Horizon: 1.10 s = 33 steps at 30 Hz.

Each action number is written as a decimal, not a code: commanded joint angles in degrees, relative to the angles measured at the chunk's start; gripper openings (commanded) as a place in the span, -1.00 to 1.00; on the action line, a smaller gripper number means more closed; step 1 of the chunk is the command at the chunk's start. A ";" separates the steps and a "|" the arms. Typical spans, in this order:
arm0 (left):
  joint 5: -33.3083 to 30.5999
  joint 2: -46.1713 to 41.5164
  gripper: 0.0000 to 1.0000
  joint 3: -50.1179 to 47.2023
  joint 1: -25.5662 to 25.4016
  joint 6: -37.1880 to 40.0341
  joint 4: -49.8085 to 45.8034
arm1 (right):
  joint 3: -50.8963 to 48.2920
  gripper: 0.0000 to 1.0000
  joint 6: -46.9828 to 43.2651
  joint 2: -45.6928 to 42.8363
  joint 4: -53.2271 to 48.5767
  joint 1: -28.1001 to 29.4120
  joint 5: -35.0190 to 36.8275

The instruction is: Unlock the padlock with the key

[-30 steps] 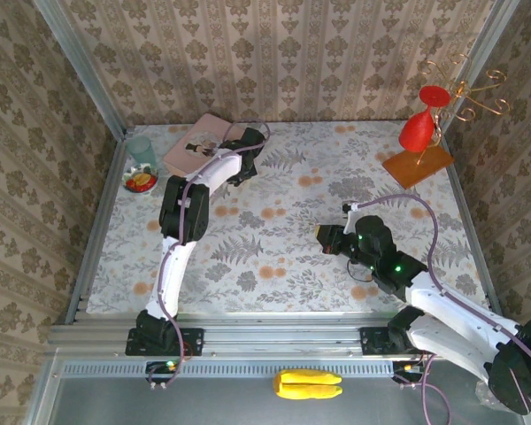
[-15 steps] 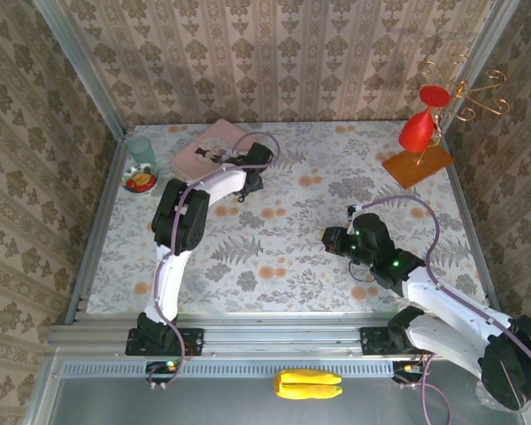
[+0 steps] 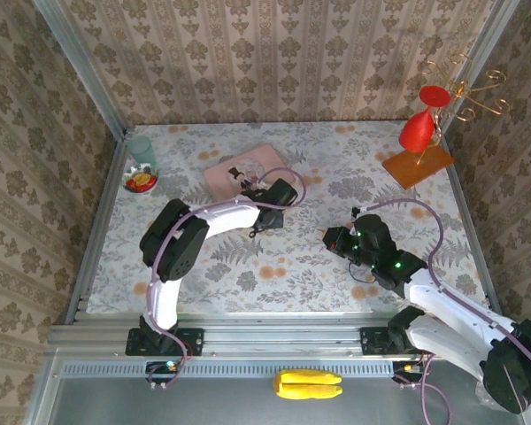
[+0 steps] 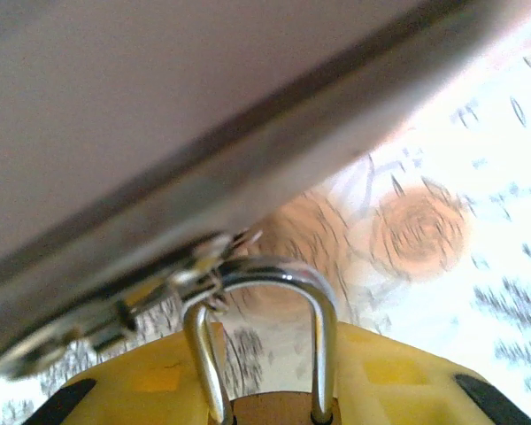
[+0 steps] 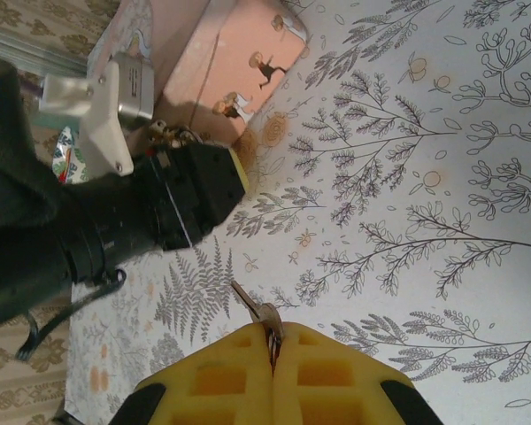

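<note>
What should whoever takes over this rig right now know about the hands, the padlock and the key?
Left hand: shut on the padlock, brass body between the pads, just in front of the pink tin. The shackle looks hooked to the tin's clasp.
Right hand: shut on the key, blade pointing toward the left hand, with a gap between them.
Done: both things are gripped.
Left: bring the key to the keyhole, insert it, turn it and free the shackle. Both shackle legs look seated, so it is likely locked. The keyhole is hidden.
</note>
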 commanded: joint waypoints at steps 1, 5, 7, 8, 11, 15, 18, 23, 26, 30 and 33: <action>-0.49 -5.64 -0.70 -2.01 -1.97 -2.35 0.49 | -0.81 -1.00 1.64 -1.53 -1.96 -0.35 2.22; -0.20 -7.83 -0.69 -5.56 -3.97 -4.10 1.10 | -1.09 -1.00 2.35 -1.47 -1.70 -0.42 2.53; 0.04 -8.22 -0.68 -6.72 -4.70 -5.05 1.48 | -0.99 -1.00 2.56 -1.07 -1.42 -0.42 2.44; 0.36 -8.33 -0.68 -7.27 -5.05 -5.33 1.91 | -0.90 -1.00 2.61 -0.78 -1.35 -0.42 2.43; 1.05 -8.42 -0.64 -7.83 -5.70 -6.13 2.26 | -0.67 -1.00 2.68 -0.16 -0.94 -0.42 2.40; 1.91 -9.09 -0.47 -7.90 -5.91 -5.68 3.27 | -0.68 -1.00 2.78 -0.05 -0.82 -0.42 2.43; 1.84 -10.55 -0.26 -8.22 -5.91 -4.15 4.10 | -0.69 -1.00 2.77 0.13 -0.81 -0.42 2.62; 1.07 -14.69 0.12 -11.29 -5.96 -1.71 7.00 | 0.08 -1.00 2.29 1.50 -0.77 -0.42 2.32; 0.59 -18.35 0.19 -15.67 -5.91 -0.82 11.14 | 0.36 -1.00 2.22 2.40 -0.21 -0.42 2.10; 2.82 -23.69 0.27 -25.33 -5.56 0.63 23.20 | 0.68 -1.00 2.22 3.33 0.39 -0.42 1.83; 11.02 -27.22 0.27 -33.98 -3.75 5.49 38.07 | 1.05 -1.00 1.56 3.90 1.44 -0.42 0.75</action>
